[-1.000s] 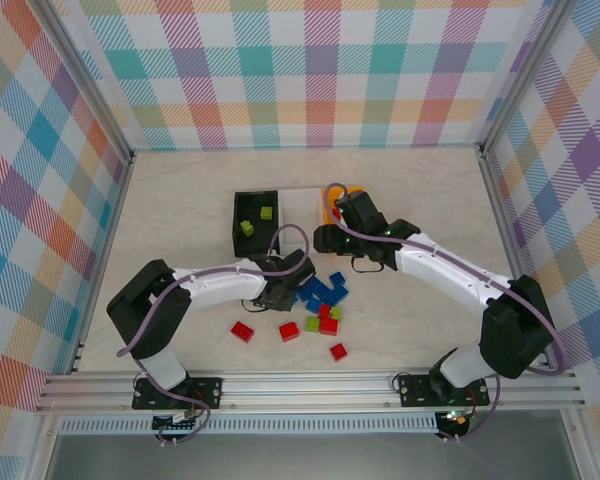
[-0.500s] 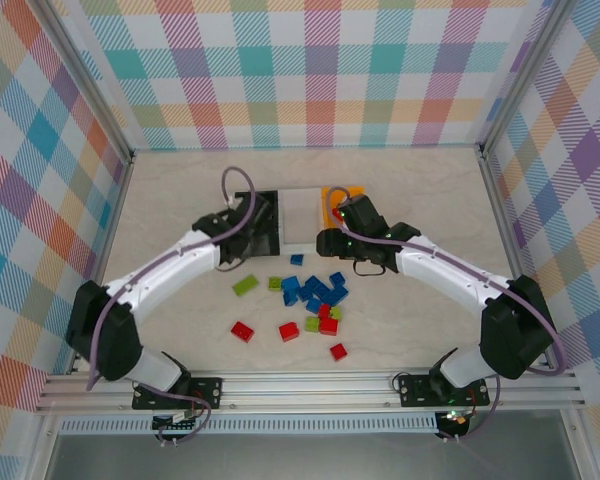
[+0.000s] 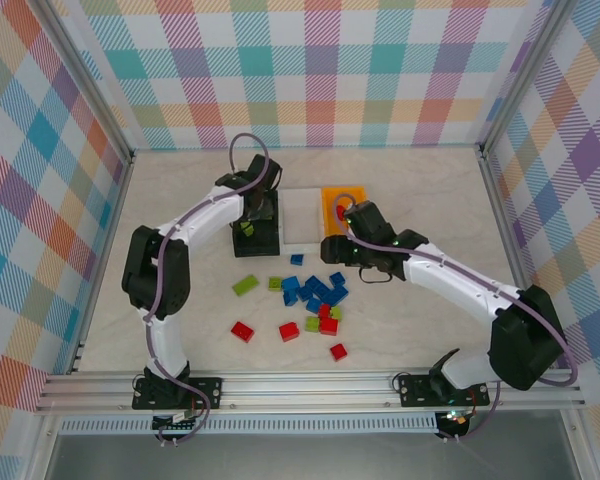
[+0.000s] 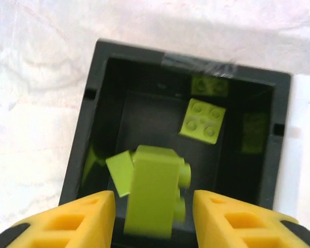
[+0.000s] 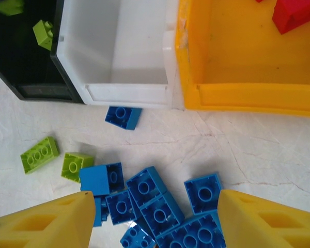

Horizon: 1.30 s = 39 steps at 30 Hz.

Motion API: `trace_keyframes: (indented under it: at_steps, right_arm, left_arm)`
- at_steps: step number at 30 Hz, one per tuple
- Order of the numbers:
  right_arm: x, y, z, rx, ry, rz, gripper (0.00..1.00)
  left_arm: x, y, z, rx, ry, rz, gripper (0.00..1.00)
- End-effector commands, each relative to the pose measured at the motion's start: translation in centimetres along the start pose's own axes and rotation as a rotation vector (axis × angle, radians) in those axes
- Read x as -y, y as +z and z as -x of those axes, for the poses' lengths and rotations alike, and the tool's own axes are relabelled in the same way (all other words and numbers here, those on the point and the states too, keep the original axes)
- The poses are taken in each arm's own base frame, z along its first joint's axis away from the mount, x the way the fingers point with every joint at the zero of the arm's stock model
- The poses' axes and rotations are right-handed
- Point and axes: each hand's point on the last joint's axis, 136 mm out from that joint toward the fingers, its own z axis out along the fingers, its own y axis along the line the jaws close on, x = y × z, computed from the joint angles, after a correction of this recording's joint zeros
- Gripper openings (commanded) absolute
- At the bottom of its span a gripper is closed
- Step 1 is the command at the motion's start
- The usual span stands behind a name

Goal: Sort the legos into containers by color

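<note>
My left gripper (image 3: pixel 257 213) hovers over the black bin (image 3: pixel 270 243). In the left wrist view the left gripper (image 4: pixel 154 200) is open, and a lime green brick (image 4: pixel 152 191) hangs blurred between the fingers, with a gap on each side. Two more green bricks (image 4: pixel 202 120) lie inside the black bin (image 4: pixel 88 150). My right gripper (image 5: pixel 156 199) is open above a cluster of blue bricks (image 5: pixel 155 199). The white bin (image 5: pixel 126 93) holds nothing I can see. A red brick (image 5: pixel 292 15) lies in the orange-yellow bin (image 5: pixel 248 95).
Loose on the table are a long green brick (image 3: pixel 245 286), a small green brick (image 3: pixel 275 283), a lone blue brick (image 3: pixel 296 260), the blue cluster (image 3: pixel 315 290) and red bricks (image 3: pixel 242 331) nearer the front. The three bins stand side by side.
The left arm swung from the brick pile up to the black bin, and its jaws have opened off the green brick. The right gripper drew back slightly from the orange-yellow bin.
</note>
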Motion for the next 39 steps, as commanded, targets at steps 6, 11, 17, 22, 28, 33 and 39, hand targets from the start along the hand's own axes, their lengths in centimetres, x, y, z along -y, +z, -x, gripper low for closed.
trace_keyframes:
  at_steps: [6, 11, 17, 22, 28, 33, 39]
  right_arm:
    - [0.1, -0.9, -4.2, -0.132, -0.033, 0.057, 0.67]
    - [-1.9, -1.2, -8.7, -0.272, -0.118, 0.143, 0.61]
    - [-2.1, -1.2, -14.7, -0.428, -0.255, 0.068, 0.60]
    - [1.0, -0.6, -15.1, -0.372, -0.197, -0.085, 0.53]
    - [1.1, 0.6, -16.8, -0.455, -0.196, -0.074, 0.57]
    - [1.7, -0.3, -19.1, -0.506, -0.224, -0.103, 0.72]
    - [2.6, -0.6, -23.6, -0.617, -0.291, -0.191, 0.71]
  left_arm:
    - [1.4, -2.2, 0.4, 0.003, 0.006, -0.062, 0.77]
    - [2.3, -8.0, -0.1, 0.079, -0.002, -0.188, 1.00]
    - [0.3, -12.8, -5.3, 0.104, 0.002, -0.279, 1.00]
    - [-3.3, -13.8, -9.6, 0.091, -0.060, -0.319, 1.00]
    - [-6.1, -13.8, -12.5, 0.049, -0.078, -0.296, 1.00]
    - [-7.4, -13.6, -13.4, 0.041, -0.078, -0.267, 1.00]
    - [-7.7, -13.2, -13.4, 0.050, -0.081, -0.248, 1.00]
